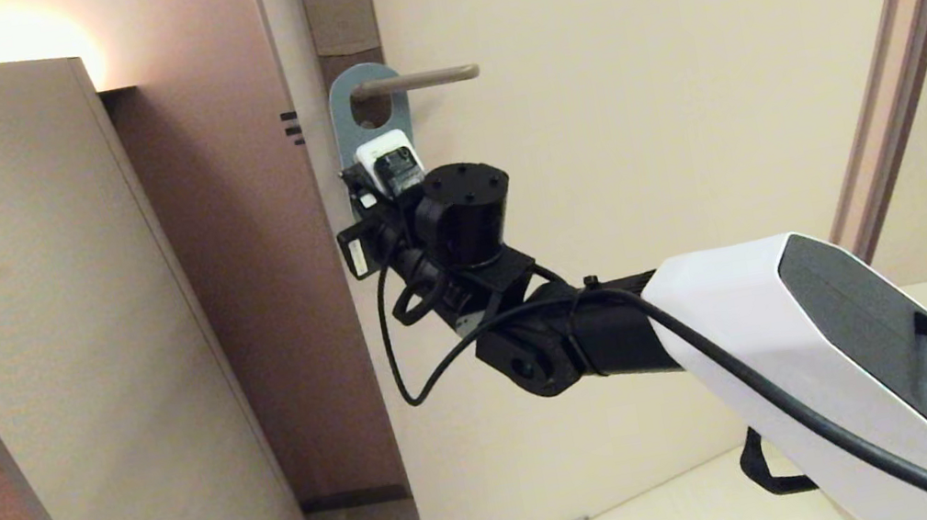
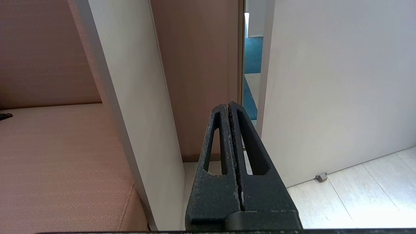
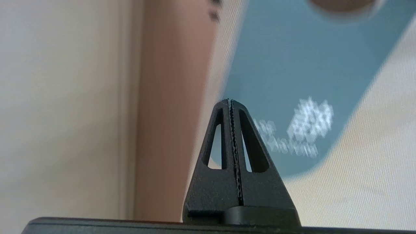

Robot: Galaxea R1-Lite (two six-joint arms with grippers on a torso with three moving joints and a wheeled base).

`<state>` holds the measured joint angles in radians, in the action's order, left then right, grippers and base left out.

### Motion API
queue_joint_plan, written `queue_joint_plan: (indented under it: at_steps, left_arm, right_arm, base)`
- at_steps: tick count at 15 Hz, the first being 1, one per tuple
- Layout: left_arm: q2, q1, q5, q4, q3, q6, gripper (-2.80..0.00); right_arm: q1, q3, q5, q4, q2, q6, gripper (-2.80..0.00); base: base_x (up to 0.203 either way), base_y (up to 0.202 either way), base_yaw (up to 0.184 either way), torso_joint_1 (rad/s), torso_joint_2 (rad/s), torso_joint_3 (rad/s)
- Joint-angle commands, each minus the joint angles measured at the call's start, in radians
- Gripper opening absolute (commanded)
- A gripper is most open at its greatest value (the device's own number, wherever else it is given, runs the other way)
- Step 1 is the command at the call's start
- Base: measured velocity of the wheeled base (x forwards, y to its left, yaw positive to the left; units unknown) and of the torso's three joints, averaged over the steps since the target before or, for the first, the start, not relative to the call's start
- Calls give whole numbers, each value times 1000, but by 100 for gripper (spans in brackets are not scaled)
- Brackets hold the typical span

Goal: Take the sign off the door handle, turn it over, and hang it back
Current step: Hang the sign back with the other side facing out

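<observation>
the sign [image 1: 343, 121] is hanging on the door handle [image 1: 415, 80], flat against the door [image 1: 638, 130]. we are judging it thin, light and bendy, best pinched at its lower edge. our right gripper [image 3: 231, 103], jaws pressed together on nothing, is sitting at its 6 o'clock. our left gripper [image 2: 228, 105], likewise closed and empty, is idling low. a partition [image 1: 45, 317] is crowding the 9 o'clock side.

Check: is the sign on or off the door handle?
On. The blue sign hangs with its hole around the door handle; right pincer shut beside it.

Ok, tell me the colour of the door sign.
Grey-blue sign with white print, best seen in the right wrist view.
</observation>
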<state>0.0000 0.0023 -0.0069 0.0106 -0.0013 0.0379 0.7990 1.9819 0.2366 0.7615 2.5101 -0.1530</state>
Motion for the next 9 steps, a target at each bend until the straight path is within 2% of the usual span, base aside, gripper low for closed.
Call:
queue_joint_plan:
  at_steps: [1,9]
  left_arm:
    - [0,0,0,0,0,0,-280]
    - [0,-1,0,0,1,0,-280]
  right_arm:
    - [-13,0,-1,6,30,0,-280]
    - [-57,-2,1,6,42,-3,-280]
  base:
    - [0,0,0,0,0,0]
    - [0,0,0,0,0,0]
